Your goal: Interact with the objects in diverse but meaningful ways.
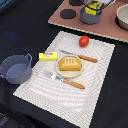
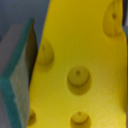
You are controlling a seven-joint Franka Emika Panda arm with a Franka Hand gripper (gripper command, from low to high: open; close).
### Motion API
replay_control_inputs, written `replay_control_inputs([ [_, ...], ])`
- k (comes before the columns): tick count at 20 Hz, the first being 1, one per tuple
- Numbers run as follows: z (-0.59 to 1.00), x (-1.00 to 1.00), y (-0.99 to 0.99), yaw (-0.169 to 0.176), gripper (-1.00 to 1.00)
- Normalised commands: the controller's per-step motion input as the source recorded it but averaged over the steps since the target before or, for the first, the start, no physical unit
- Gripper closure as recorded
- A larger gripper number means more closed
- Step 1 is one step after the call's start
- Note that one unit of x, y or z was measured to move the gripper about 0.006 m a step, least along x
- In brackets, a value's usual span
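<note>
hovering at the far edge of the scene, the gripper point(image 1: 93, 6) hangs over a grey-blue pot point(image 1: 90, 15) on the brown board point(image 1: 70, 22), a yellow piece showing at its tip. in the wrist view a yellow cheese wedge point(image 2: 82, 70) with round holes fills the frame, a teal-edged finger pad point(image 2: 17, 75) pressed along one side, so the jaws are clamped on it. on the striped placemat point(image 1: 95, 65) lie a red tomato point(image 1: 84, 41) near the far edge, a yellow butter block point(image 1: 48, 56), and a bread loaf point(image 1: 69, 64) on a plate point(image 1: 69, 73), with a knife point(image 1: 80, 57) and fork point(image 1: 66, 80) beside it. a second grey-blue pot point(image 1: 16, 69) stands off the mat's corner on the exterior view's left.
</note>
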Motion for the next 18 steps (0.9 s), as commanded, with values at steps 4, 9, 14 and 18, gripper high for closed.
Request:
replay_control_inputs([
  [4,0.36,0.52,0.11,0.000,-1.00],
  [9,0.28,0.51,0.07,0.000,-1.00],
  [14,0.76,0.19,0.10,0.000,-1.00],
  [18,1.00,0.21,-0.24,-0.002,-1.00],
])
